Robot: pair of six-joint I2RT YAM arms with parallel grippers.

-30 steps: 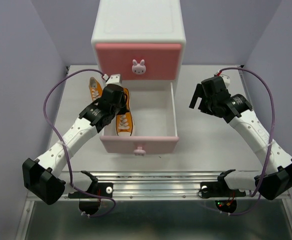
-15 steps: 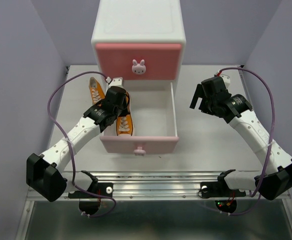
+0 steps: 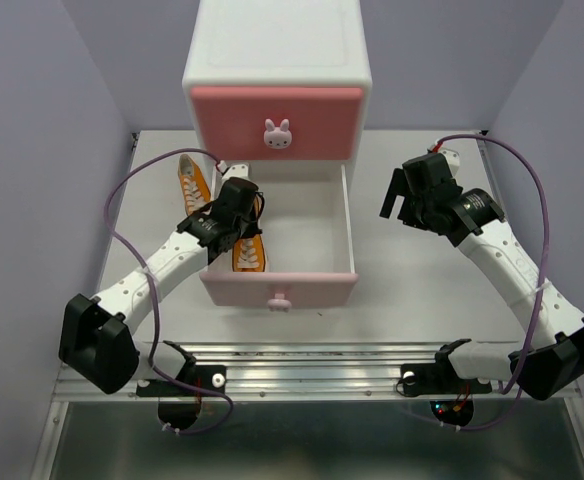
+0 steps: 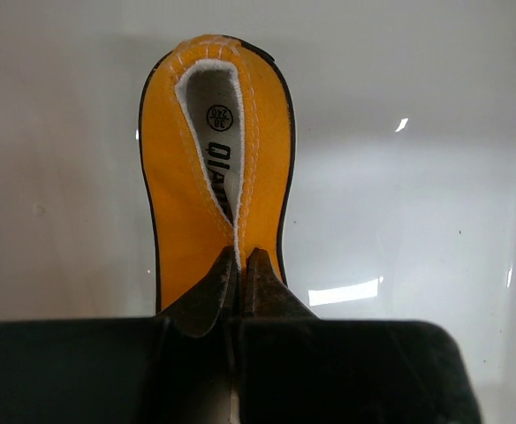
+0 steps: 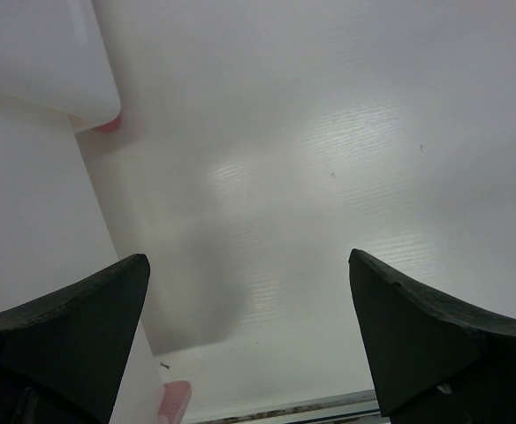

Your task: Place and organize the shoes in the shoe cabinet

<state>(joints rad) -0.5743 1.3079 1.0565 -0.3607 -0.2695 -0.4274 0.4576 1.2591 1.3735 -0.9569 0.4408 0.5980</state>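
Note:
The shoe cabinet (image 3: 277,60) stands at the back, its top drawer shut and its lower drawer (image 3: 312,235) pulled out. One orange shoe (image 3: 249,252) sits in the left side of that open drawer, toe toward the drawer front. My left gripper (image 3: 238,203) is shut on this shoe's collar at the tongue end. In the left wrist view the orange shoe (image 4: 216,177) lies over the white drawer floor, with my left gripper (image 4: 240,256) pinching its collar. A second orange shoe (image 3: 190,178) lies on the table left of the drawer. My right gripper (image 3: 412,197) hangs open over the table, right of the drawer, holding nothing.
The drawer's pink front (image 3: 279,285) with its bunny knob (image 3: 280,298) faces the arm bases. In the right wrist view, my right gripper (image 5: 249,291) is above bare table, with a cabinet corner and pink foot (image 5: 108,124) at upper left. Purple walls close in both sides.
My left arm has moved down, lowering the orange shoe a little. The right arm has not moved.

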